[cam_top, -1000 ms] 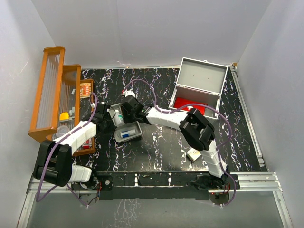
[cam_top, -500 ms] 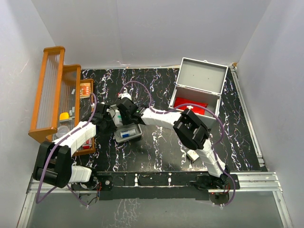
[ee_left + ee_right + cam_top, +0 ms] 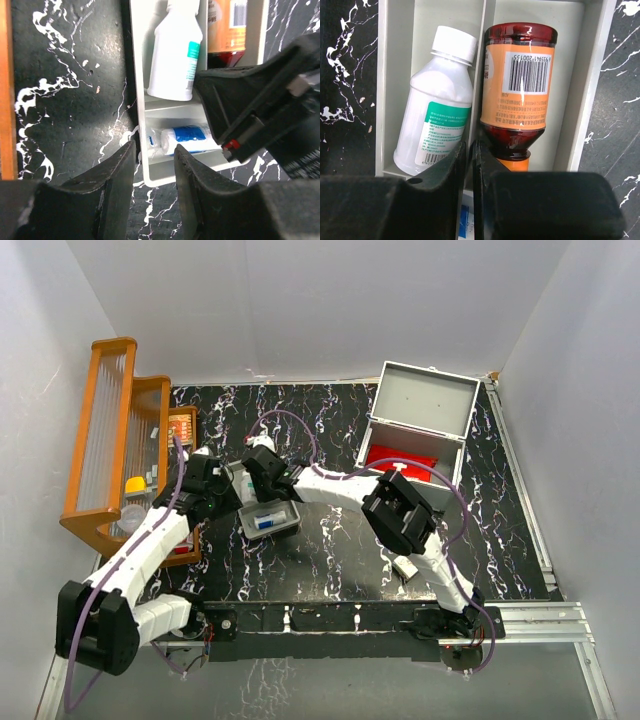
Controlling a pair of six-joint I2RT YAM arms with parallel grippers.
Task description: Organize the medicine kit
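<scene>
The medicine kit [image 3: 425,405] stands open at the back right with a red pouch [image 3: 400,460] inside. A small grey tray [image 3: 270,535] lies left of centre. It holds a white bottle [image 3: 437,115], a brown bottle with an orange label [image 3: 520,95] and a blue-and-white roll [image 3: 187,137]. My right gripper [image 3: 469,152] is closing on the tray's divider [image 3: 482,60] between the two bottles. My left gripper [image 3: 152,165] is open, its fingers raised above the tray's left wall [image 3: 138,100] near the corner.
A wooden rack [image 3: 115,450] with small items stands along the left edge, close to my left arm. A small white box [image 3: 406,566] lies by the right arm near the front. The right arm stretches across the middle of the table.
The left gripper has opened above the tray wall and its arm has shifted. The right gripper is closing on the divider.
</scene>
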